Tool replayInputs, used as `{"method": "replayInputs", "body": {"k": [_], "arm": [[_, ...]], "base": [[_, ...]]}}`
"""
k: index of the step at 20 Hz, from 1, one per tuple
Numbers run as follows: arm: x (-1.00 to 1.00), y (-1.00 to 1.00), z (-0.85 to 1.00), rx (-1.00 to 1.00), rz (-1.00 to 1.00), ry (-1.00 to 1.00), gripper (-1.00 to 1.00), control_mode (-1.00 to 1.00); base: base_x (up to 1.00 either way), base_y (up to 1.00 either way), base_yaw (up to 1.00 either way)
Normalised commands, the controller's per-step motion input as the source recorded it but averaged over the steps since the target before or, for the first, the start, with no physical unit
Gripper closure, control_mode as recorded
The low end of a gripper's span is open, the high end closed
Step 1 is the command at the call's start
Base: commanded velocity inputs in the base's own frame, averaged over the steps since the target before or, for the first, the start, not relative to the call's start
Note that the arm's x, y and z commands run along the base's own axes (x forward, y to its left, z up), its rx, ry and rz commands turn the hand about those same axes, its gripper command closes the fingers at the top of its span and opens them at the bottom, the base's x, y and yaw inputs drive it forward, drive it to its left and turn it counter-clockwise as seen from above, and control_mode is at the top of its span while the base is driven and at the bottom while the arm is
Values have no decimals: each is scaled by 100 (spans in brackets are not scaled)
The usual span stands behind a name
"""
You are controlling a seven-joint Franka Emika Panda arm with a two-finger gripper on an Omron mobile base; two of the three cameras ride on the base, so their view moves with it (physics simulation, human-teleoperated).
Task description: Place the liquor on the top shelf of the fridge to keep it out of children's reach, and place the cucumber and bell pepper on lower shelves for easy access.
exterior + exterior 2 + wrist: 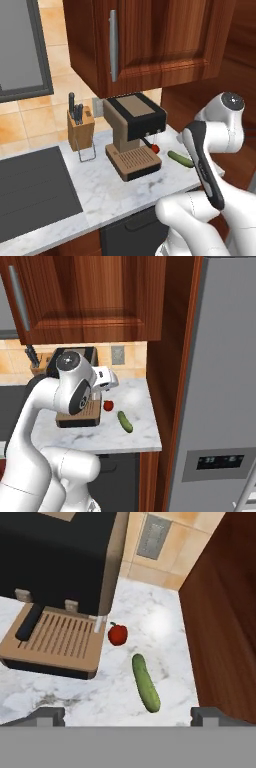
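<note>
The cucumber (146,683) lies flat on the marble counter (165,624), long axis running roughly from 11 to 5 o'clock in the hand view, with bare stone all round it. The pepper (117,634) sits just at 11 o'clock of it, close to the corner of the coffee machine (60,562) and its slatted drip tray, so the cucumber looks the easier first pick: nothing crowds it.

The gripper (127,714) hangs above the counter, looking down on both vegetables. Its two fingertips (50,716) stand spread wide apart at the bottom of the hand view with nothing between them, which suits a descent over the cucumber; the hand may need to roll so the jaws close across its short width.

In the right base view the fridge (225,381) stands at 3 o'clock of the counter, beyond a wood side panel (167,386), and its doors are shut, so the shelves are hidden. A liquor bottle I cannot make out on the counter. A knife block (80,127) stands at 9 o'clock of the machine, well clear of the work.
</note>
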Motion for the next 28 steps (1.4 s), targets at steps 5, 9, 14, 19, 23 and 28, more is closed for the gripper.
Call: {"method": "replayInputs", "body": {"k": [5,9,14,19,23,28], "arm": [[32,0,-63,-2,8,24,-100,-100],[25,0,-51,0,9,21,-100,-100],[17,-17,-46,0,7,17,-100,-100],[3,-32,-35,0,2,7,-100,-100],[0,-20,-29,0,0,0,-100,-100],[3,-5,-32,0,0,0,-100,-100]], "base": [[0,0,0],[0,0,0],[0,0,0],[0,0,0],[0,0,0],[0,0,0]]}}
